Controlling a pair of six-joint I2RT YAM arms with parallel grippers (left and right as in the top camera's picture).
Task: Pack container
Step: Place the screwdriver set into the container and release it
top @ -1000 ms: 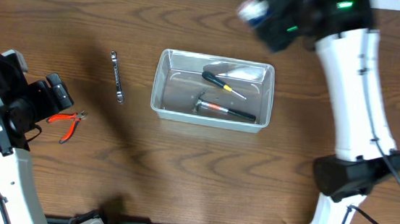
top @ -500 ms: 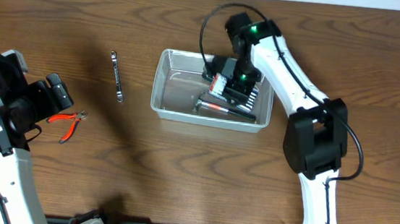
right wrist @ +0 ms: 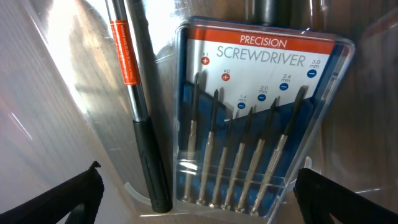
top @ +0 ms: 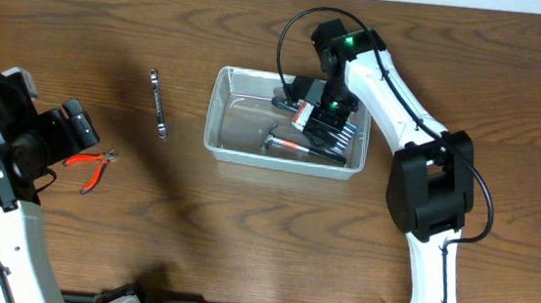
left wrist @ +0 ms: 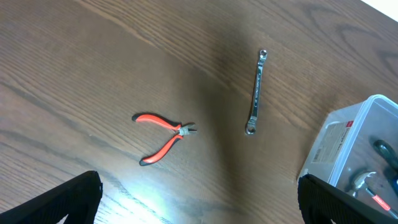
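Observation:
The clear plastic container stands mid-table. In it lie a hammer with a black grip and orange label, a black-handled screwdriver partly hidden by my arm, and a precision screwdriver set in a clear case. My right gripper hangs open just above the container's right half. In the right wrist view its fingers stand apart on either side of the case, with the hammer handle beside it. My left gripper is open and empty at the left, in its own view.
Red-handled pliers lie on the wood next to my left gripper, also in the left wrist view. A steel wrench lies left of the container, also in the left wrist view. The container's corner shows there too.
My right arm came down from the back into the container with the screwdriver case, then shifted slightly right. The case now lies in the container. The left arm has not moved.

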